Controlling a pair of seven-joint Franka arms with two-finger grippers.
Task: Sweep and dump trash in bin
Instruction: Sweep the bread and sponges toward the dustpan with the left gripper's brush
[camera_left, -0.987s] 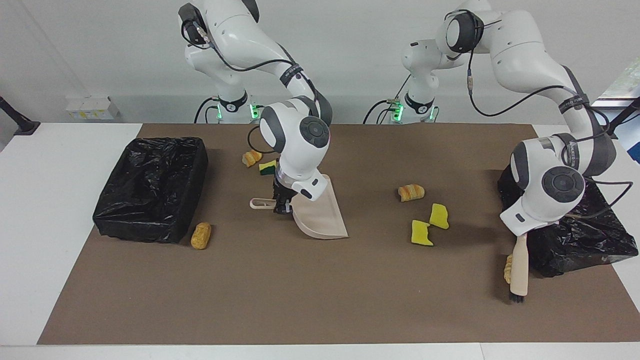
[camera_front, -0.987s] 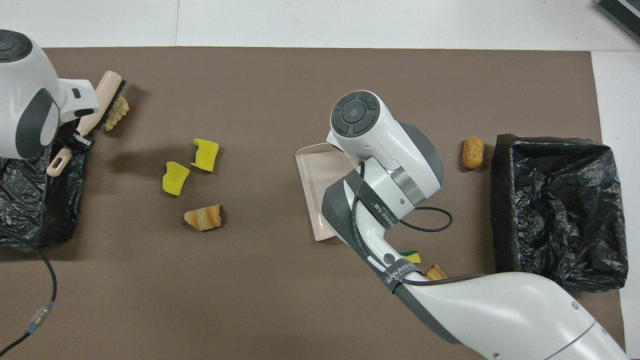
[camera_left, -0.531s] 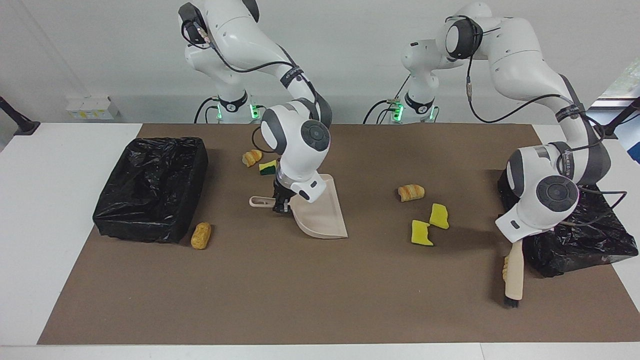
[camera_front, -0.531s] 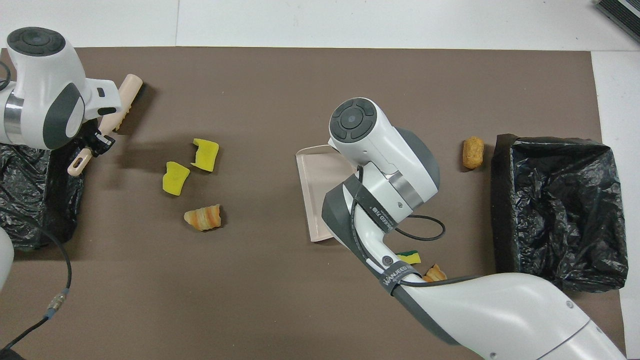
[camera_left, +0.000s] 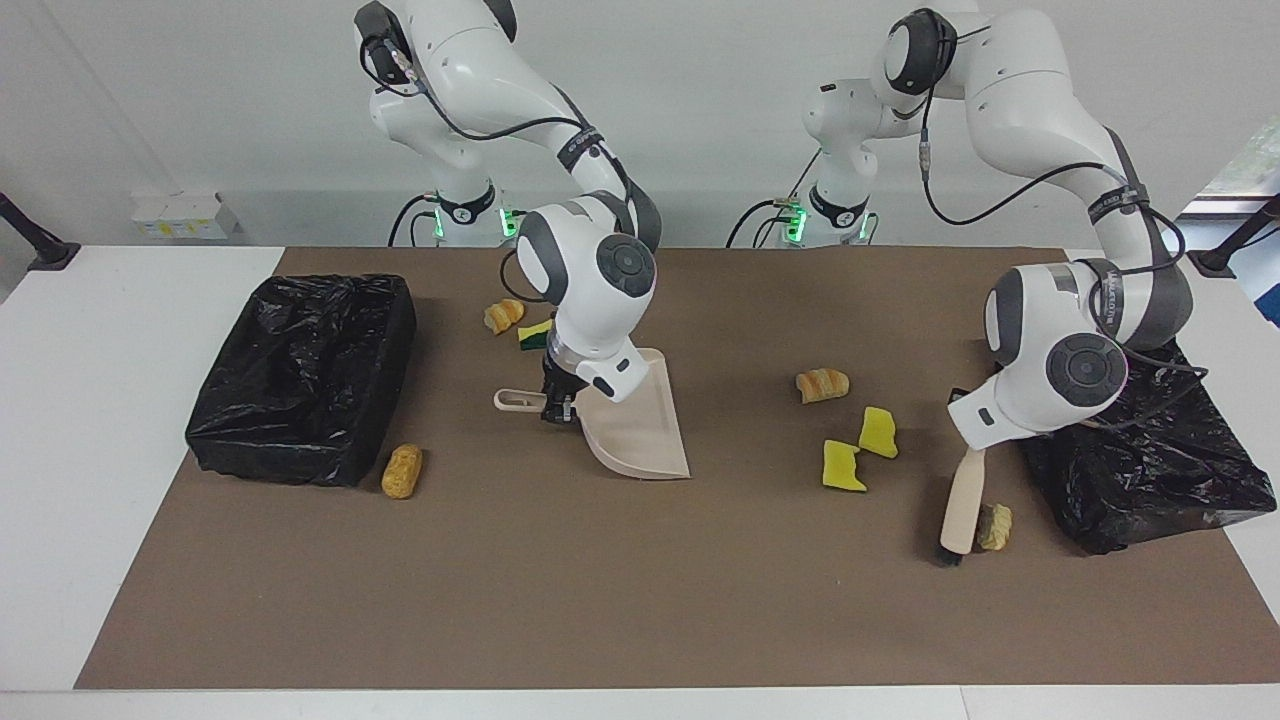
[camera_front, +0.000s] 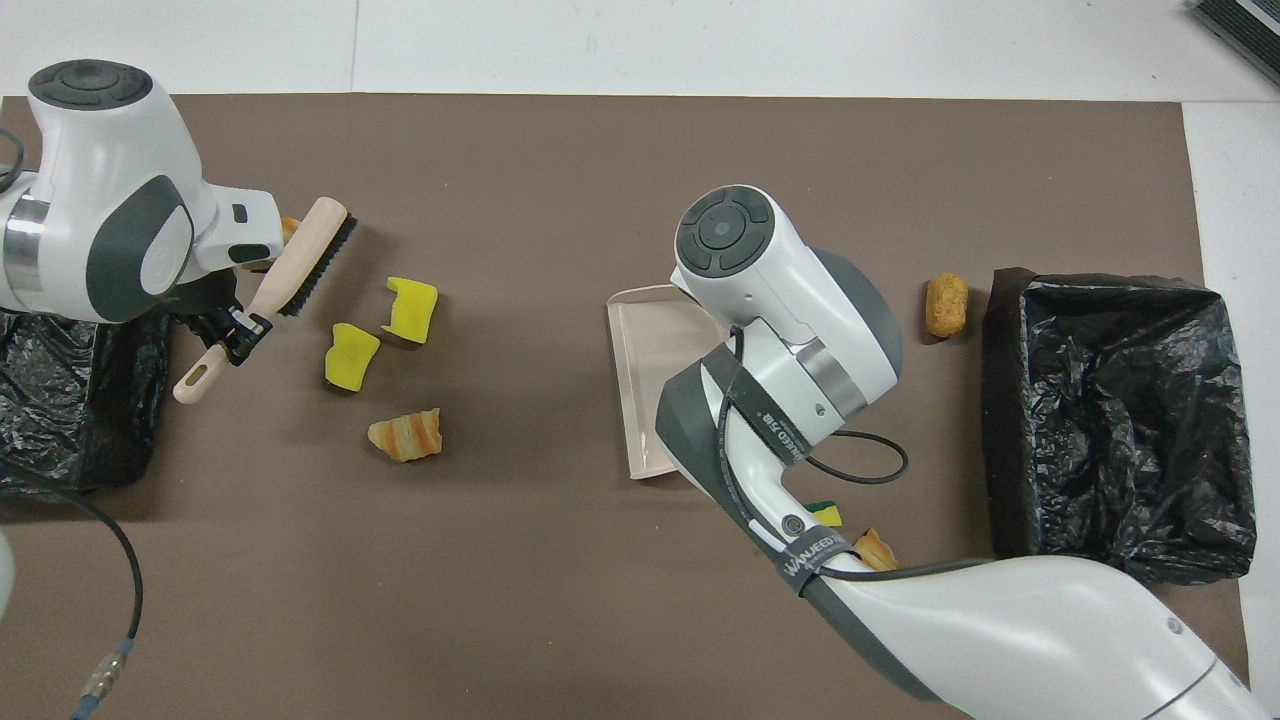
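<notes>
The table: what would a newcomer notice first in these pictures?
Probably the two white arms holding tools. The right claw grips the beige dustpan mid-table, and the left claw holds the brush beside a golden-brown lump. Next, yellow sponge pieces on the brown mat and black-lined bins at both ends.

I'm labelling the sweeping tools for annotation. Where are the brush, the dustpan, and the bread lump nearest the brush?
brush (camera_left: 964, 500): facing view, on the beige back of its head.
dustpan (camera_left: 640, 435): facing view, on the flat beige tray.
bread lump (camera_left: 995, 526): facing view, on its golden-brown top, beside the brush head.
</notes>
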